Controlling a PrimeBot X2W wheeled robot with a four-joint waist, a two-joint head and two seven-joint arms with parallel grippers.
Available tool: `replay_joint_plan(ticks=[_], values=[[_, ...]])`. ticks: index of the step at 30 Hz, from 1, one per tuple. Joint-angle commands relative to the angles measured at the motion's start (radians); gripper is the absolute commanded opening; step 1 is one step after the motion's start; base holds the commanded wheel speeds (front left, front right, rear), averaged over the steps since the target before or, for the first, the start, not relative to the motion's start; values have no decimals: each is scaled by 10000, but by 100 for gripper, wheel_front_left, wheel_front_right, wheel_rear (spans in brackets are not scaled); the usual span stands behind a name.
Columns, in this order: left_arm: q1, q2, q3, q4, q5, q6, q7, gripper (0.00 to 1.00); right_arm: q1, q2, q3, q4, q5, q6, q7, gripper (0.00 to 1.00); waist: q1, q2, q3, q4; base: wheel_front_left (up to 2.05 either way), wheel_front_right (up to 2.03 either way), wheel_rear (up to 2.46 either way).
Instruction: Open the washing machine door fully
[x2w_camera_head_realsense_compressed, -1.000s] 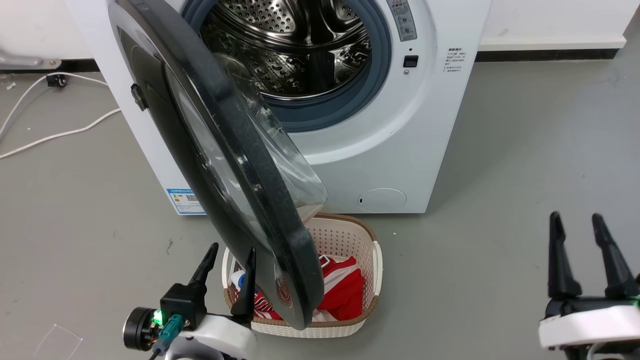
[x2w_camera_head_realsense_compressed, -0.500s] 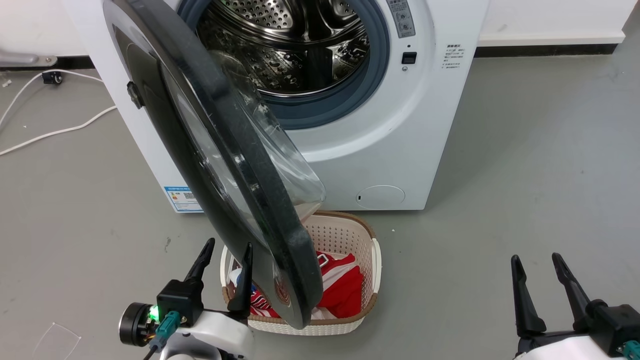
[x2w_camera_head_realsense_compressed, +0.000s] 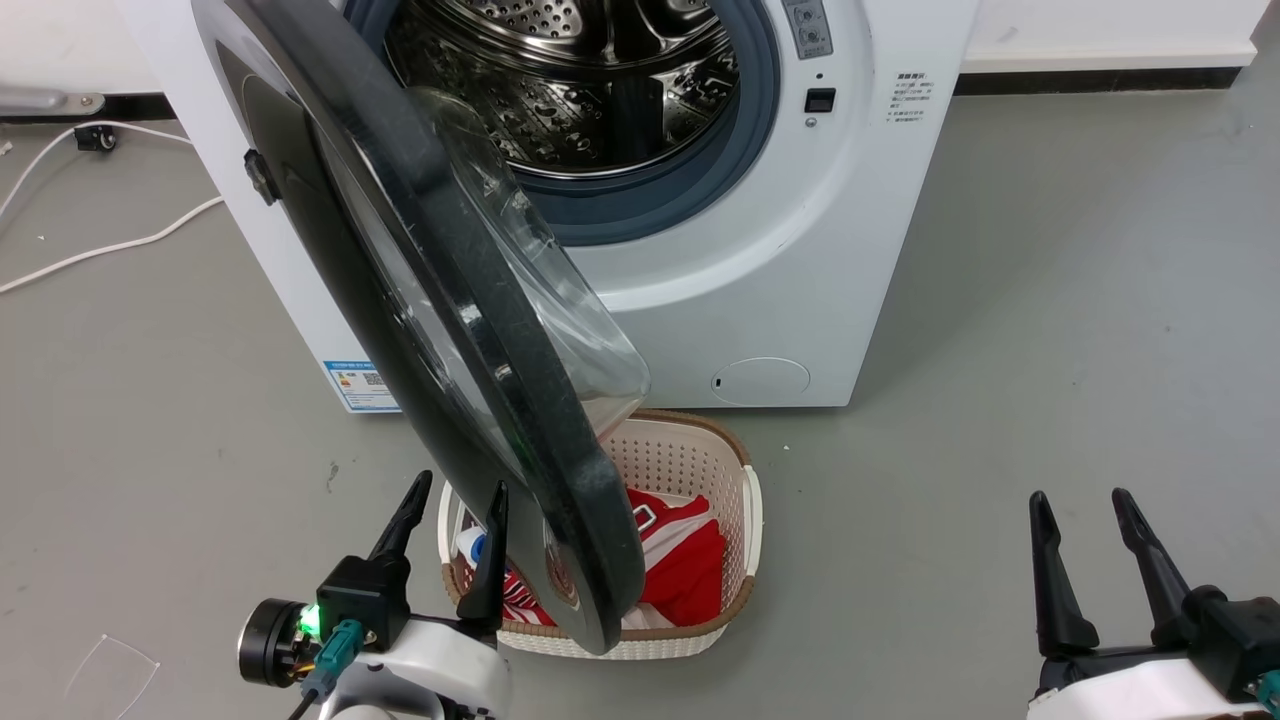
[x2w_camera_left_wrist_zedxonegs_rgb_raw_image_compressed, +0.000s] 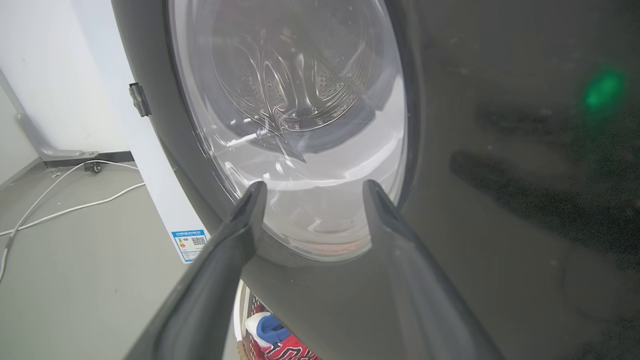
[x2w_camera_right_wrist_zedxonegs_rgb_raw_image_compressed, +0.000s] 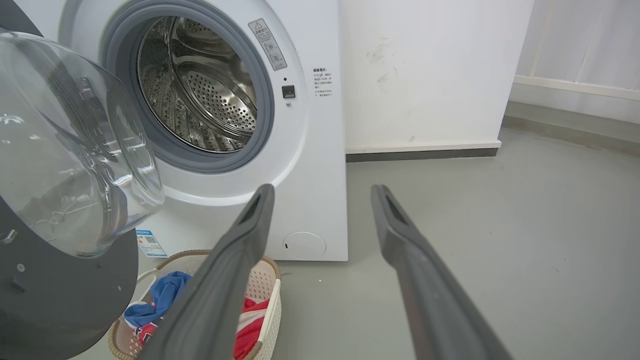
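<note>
I see the washing machine door (x2w_camera_head_realsense_compressed: 590, 520) half open, its lower edge over the basket (x2w_camera_head_realsense_compressed: 748, 520), bare floor (x2w_camera_head_realsense_compressed: 1000, 350) rightward. Left gripper (x2w_camera_head_realsense_compressed: 462, 483), fingers spread, points up beside its rim; right gripper (x2w_camera_head_realsense_compressed: 1078, 495) spread, well apart.

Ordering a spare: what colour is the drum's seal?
Grey-blue seal, best in right wrist view.

Bright, even indoor light covers the washing machine (x2w_camera_head_realsense_compressed: 800, 250), with one soft shadow on the floor (x2w_camera_head_realsense_compressed: 1050, 350) to its right. White glare streaks the washing machine door (x2w_camera_left_wrist_zedxonegs_rgb_raw_image_compressed: 300, 125) glass, and a blurred green glow marks its dark rim. Wide-angle wrist views tilt the machine's edges; left tool (x2w_camera_left_wrist_zedxonegs_rgb_raw_image_compressed: 314, 184) and right tool (x2w_camera_right_wrist_zedxonegs_rgb_raw_image_compressed: 324, 187) look soft-focused.
</note>
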Motion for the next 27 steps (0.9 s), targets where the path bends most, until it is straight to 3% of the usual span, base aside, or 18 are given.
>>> replay_joint_plan(ticks=[1, 5, 6, 7, 8, 9, 27], values=[[-98, -9, -11, -6, 1, -24, -27, 100, -119, 32, -16, -64, -17, -2, 18, 100, -1, -1, 11, 11, 0, 0, 0], [-95, -9, -30, 40, 37, -11, -27, 100, -79, 32, -21, -128, 2, -2, 42, 100, -1, -1, 28, 43, 0, 0, 0], [-97, -9, -27, 30, 31, -13, -27, 94, -65, 32, -17, -136, 11, -2, 44, 100, -1, -1, 24, 52, 0, 0, 0], [-90, -9, -12, 18, -21, -18, -27, 53, -49, 32, -6, -147, 6, -2, 45, 100, -1, -1, 22, 57, 0, 0, 0], [-73, -10, -3, 18, -58, -24, -27, 34, -32, 32, 3, -148, 13, -2, 51, 100, -1, -1, 10, 61, 0, 0, 0], [-46, -10, -12, 26, -76, -36, -27, 0, -11, 32, 10, -155, 28, -2, 55, 100, -1, -1, -5, 64, 0, 0, 0], [-203, 61, 591, -690, -676, 81, -26, 0, 181, 31, -89, -219, 99, -2, 209, 100, -1, -1, -182, 195, 0, 0, 0]])
